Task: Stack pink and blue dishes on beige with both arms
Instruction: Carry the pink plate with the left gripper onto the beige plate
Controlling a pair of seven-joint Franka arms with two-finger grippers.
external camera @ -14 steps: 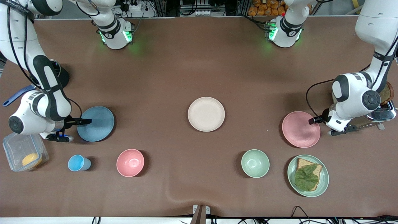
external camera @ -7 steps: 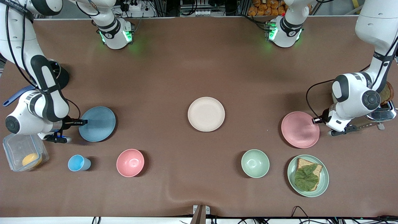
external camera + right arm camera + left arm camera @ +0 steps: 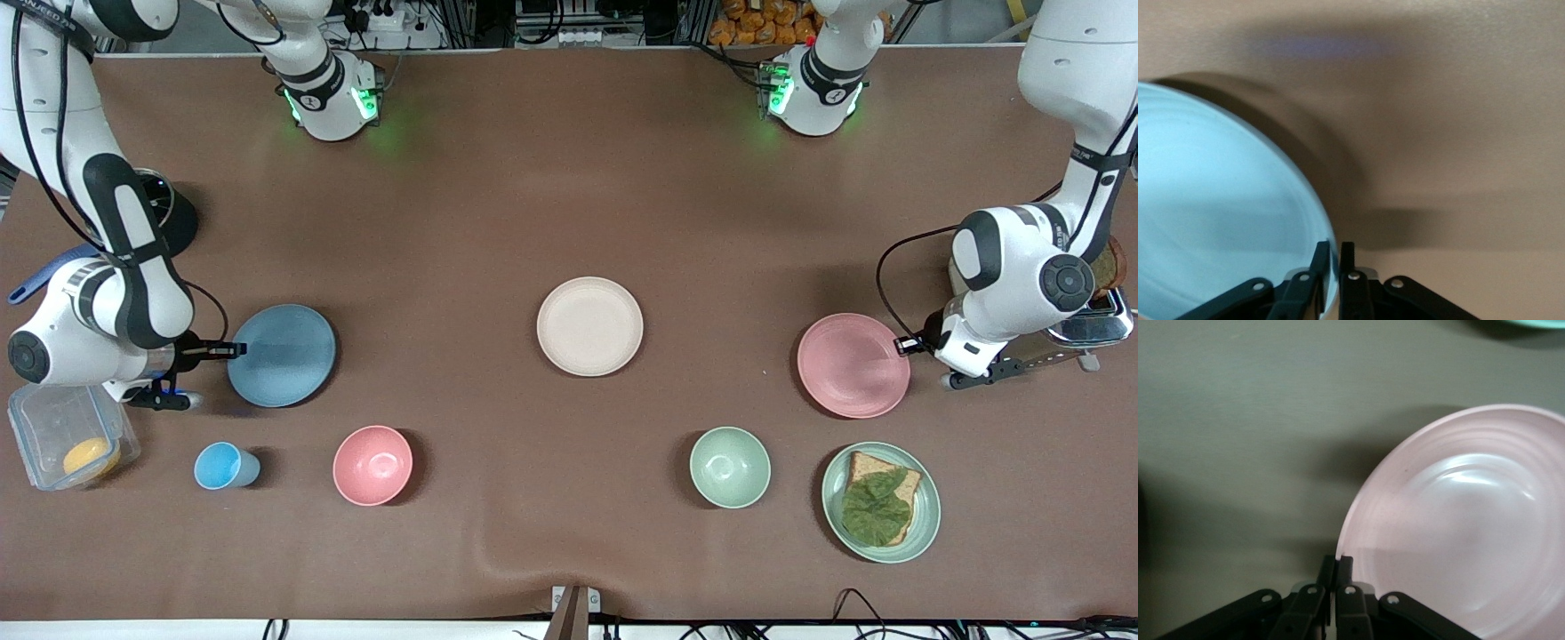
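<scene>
Toward the right arm's end of the table is the light blue plate (image 3: 282, 356). My right gripper (image 3: 236, 350) is shut on its rim, and the right wrist view shows the fingers (image 3: 1319, 257) pinching the edge of the blue plate (image 3: 1218, 213), which casts a shadow. Toward the left arm's end is the pale pink plate (image 3: 853, 365), with my left gripper (image 3: 903, 345) shut on its rim. The left wrist view shows the pink plate (image 3: 1458, 533) clamped at the gripper (image 3: 1337, 563). The beige plate (image 3: 589, 326) lies bare at the table's middle.
Nearer the camera stand a light-blue cup (image 3: 222, 466), a pink bowl (image 3: 372, 465), a mint bowl (image 3: 730, 467) and a mint plate (image 3: 927, 518) with bread and lettuce. A clear box (image 3: 67, 436) is by the right arm, and a toaster (image 3: 1089, 329) by the left arm.
Both plates have shifted slightly toward the middle of the table. Each gripper's tips now sit at the plate's rim rather than farther in over it.
</scene>
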